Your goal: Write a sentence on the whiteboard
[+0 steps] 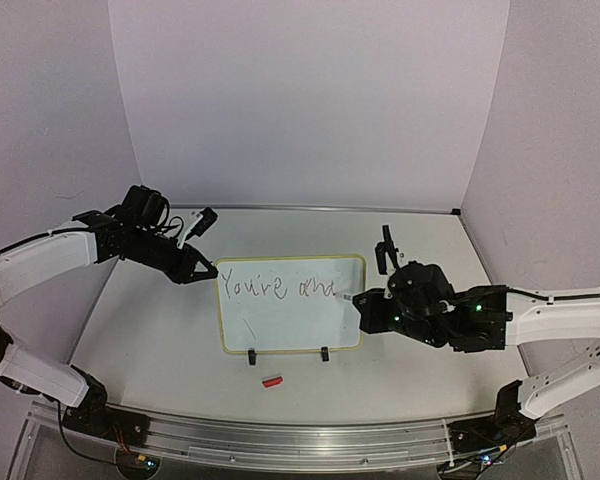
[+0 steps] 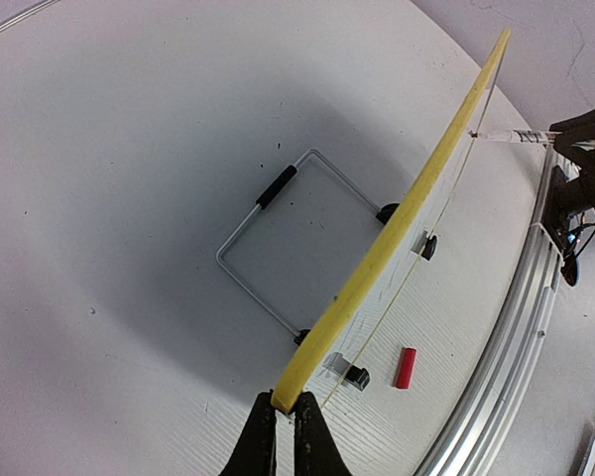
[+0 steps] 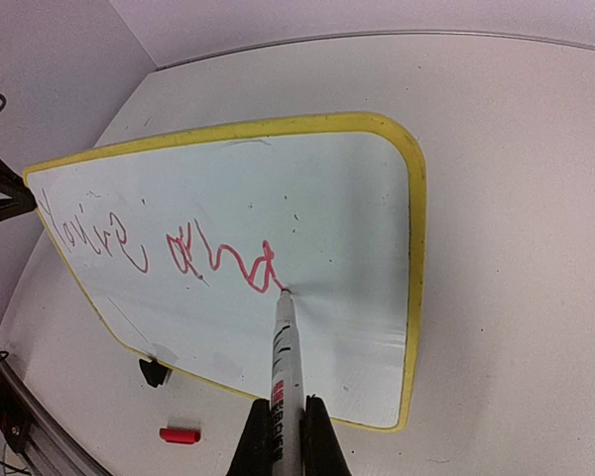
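The whiteboard with its yellow frame stands tilted on two black clip feet at mid table. The sentence reads "You're ama" in one line; it is red in the right wrist view. My left gripper is shut on the board's top left corner, pinching the yellow frame between its fingertips. My right gripper is shut on a white marker, whose tip touches the board at the end of the last letter.
A red marker cap lies on the table in front of the board, also in the left wrist view. A wire stand props the board from behind. An aluminium rail runs along the near edge.
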You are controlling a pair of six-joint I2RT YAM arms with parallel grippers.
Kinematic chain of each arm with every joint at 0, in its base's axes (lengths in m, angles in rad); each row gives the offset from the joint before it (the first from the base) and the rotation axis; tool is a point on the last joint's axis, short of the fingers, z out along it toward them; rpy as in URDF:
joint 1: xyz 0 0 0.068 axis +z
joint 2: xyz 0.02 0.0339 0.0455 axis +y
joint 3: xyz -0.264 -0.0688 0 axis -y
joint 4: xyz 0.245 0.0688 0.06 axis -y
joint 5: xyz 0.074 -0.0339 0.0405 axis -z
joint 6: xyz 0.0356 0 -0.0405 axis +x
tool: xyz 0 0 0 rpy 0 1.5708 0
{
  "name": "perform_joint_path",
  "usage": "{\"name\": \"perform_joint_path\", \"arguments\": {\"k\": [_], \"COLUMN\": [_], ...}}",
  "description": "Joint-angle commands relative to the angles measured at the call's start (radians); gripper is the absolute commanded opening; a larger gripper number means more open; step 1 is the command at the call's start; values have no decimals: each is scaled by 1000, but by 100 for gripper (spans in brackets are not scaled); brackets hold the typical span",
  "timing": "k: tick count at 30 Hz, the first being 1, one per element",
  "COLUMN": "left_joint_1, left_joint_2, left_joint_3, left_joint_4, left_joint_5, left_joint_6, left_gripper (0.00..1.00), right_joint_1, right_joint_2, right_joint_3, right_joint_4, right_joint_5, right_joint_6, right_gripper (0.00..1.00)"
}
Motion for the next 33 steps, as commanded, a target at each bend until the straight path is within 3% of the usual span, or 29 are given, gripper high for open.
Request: {"name": "perform_joint_path", "arguments": {"k": [1,15,33], "left_joint_1": [-9,-9,-9], "left_joint_2": [26,23,26], "left_joint_3": [9,9,9], "left_joint_4": [-50,-50,-50], "left_joint_5": [-24,-27,-24], "left_joint_6": [21,20,21], "left_gripper": [0,0,0], "right_joint_1": [-5,-5,-5], "right_joint_2": [-26,-130,-63], "right_joint_3": [9,-4,20], "right_joint_4": [-35,-22,2], "right_joint_5": [46,45,52], "right_joint_6": [6,-29,-43], "right_gripper": [0,0,0]}}
